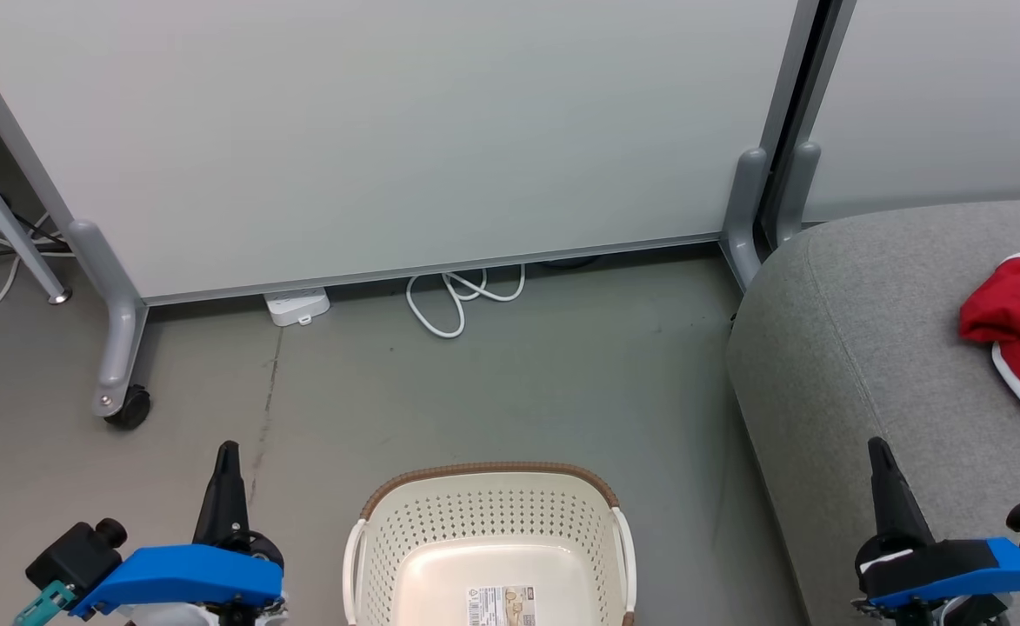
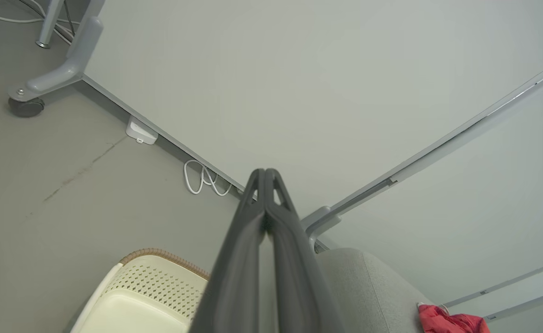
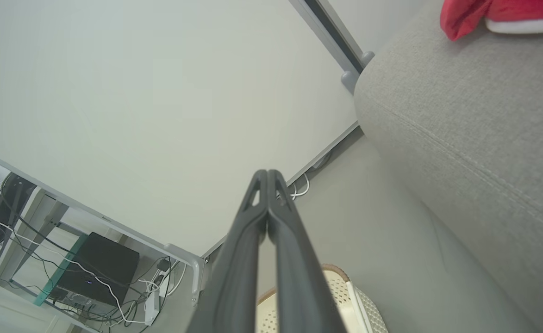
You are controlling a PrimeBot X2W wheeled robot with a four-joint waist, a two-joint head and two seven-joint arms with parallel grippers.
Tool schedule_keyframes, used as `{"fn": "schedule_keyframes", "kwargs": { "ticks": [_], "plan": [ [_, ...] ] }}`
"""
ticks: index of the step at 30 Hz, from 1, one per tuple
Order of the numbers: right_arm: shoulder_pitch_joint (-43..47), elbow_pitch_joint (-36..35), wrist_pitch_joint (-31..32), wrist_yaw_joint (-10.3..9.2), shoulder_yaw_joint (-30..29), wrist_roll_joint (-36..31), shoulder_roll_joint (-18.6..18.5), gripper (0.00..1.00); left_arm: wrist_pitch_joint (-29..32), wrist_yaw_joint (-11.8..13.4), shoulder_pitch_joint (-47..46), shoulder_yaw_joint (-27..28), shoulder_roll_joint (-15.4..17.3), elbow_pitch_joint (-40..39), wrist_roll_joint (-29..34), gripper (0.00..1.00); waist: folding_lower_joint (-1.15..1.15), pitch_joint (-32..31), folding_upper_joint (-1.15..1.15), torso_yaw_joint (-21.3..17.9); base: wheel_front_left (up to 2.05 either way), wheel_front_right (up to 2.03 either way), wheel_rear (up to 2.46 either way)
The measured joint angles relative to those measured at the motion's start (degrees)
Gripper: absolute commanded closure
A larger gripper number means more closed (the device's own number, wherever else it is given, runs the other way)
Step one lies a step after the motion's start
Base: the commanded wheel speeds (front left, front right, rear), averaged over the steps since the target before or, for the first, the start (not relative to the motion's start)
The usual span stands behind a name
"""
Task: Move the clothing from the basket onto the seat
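Observation:
The cream perforated basket (image 1: 492,522) with a brown rim stands on the floor at bottom centre; what I see of its inside holds just a label on the bottom. The red clothing (image 1: 1018,326) with white trim lies on the light-grey seat (image 1: 866,348) at the right. My left gripper (image 1: 227,452) is shut, left of the basket, fingers pressed together. My right gripper (image 1: 877,448) is shut over the seat's front corner. The left wrist view shows the shut left gripper (image 2: 265,172), the basket (image 2: 146,286), the seat (image 2: 368,286) and the clothing (image 2: 447,321). The right wrist view shows the shut right gripper (image 3: 267,173), the seat (image 3: 461,115) and the clothing (image 3: 465,11).
A white partition panel (image 1: 388,130) on grey wheeled feet (image 1: 123,391) stands behind the basket. A white power strip (image 1: 296,306) and a looped white cable (image 1: 457,300) lie at its base. Grey floor (image 1: 562,391) spreads between basket and panel.

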Motion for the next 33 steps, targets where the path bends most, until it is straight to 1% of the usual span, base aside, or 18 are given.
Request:
{"fn": "schedule_keyframes", "kwargs": {
  "ticks": [12, 33],
  "plan": [
    [-0.5, -0.6, 2.2, 0.00, -0.2, 9.0, 0.0, 1.00, 2.1, -0.2, -0.9, 1.0, 0.0, -0.2, -8.3, 1.00, 0.00, 0.1, 0.00, -0.5, 0.00, 0.00, 0.00],
    [-1.3, -1.4, 5.4, 0.00, -0.5, 22.8, 0.0, 1.00, 5.4, -0.4, -1.7, 2.9, 0.0, -0.4, -21.1, 1.00, 0.00, 0.3, 0.00, -1.3, 0.00, 0.00, 0.00]
  ]
}}
